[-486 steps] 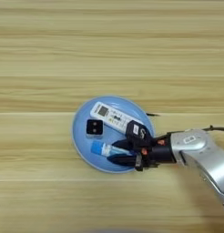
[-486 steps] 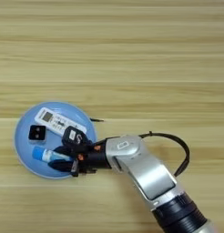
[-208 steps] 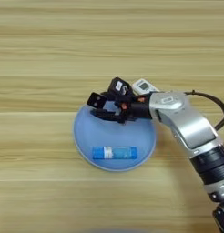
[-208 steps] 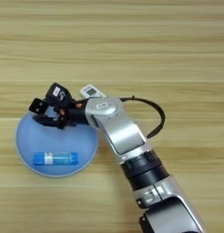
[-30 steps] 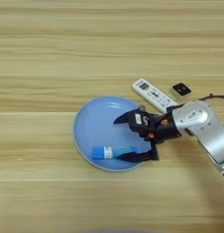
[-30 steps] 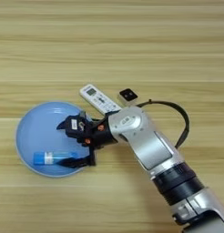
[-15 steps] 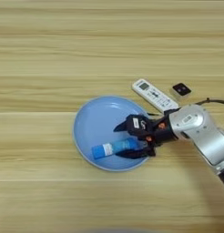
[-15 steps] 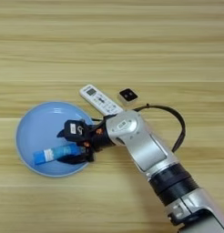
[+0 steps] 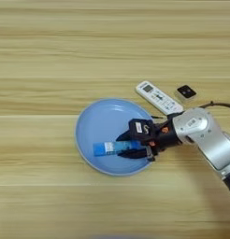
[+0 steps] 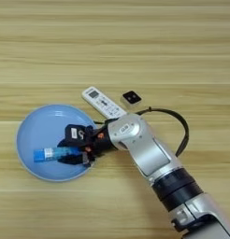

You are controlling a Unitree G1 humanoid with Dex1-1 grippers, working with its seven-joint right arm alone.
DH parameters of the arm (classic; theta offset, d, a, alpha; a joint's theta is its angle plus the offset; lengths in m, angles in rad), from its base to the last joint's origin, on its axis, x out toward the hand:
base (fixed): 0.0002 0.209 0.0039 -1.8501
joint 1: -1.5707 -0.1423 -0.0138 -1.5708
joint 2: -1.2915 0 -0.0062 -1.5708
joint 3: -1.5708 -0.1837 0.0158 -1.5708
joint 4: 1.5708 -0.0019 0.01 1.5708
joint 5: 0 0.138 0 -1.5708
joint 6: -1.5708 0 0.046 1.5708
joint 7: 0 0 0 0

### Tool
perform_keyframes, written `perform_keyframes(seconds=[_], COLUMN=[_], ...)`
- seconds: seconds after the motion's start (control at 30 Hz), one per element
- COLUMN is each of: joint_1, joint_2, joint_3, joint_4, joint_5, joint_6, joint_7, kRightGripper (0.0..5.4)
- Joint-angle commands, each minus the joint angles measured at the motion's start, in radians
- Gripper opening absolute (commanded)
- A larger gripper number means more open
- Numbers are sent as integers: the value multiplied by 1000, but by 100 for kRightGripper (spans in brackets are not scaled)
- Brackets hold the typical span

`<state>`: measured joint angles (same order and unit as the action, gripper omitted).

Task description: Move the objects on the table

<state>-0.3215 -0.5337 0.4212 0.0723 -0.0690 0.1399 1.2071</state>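
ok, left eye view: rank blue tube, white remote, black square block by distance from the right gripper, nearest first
1. Blue tube with white label: on the round blue plate, between the right gripper's fingers.
2. Long white remote: on the table, up-right of the gripper.
3. Small black square block: right of the remote, farthest.

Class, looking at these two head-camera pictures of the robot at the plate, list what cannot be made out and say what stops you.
- Right end of the blue tube: covered by the gripper in both views.
- Plate surface beneath the gripper: hidden.
- Remote button markings: too small to read.
- Forearm: cut off by the right edge in the left eye view.
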Motion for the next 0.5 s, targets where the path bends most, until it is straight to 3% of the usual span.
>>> perform_keyframes(seconds=[0.03, 0.5], joint_1=[-34, -41], joint_2=[-17, -17], joint_3=[-23, -54], joint_4=[-39, -76], joint_5=[1, 39], joint_6=[-10, 36], joint_7=[-26, -20], kRightGripper=[142, 140])
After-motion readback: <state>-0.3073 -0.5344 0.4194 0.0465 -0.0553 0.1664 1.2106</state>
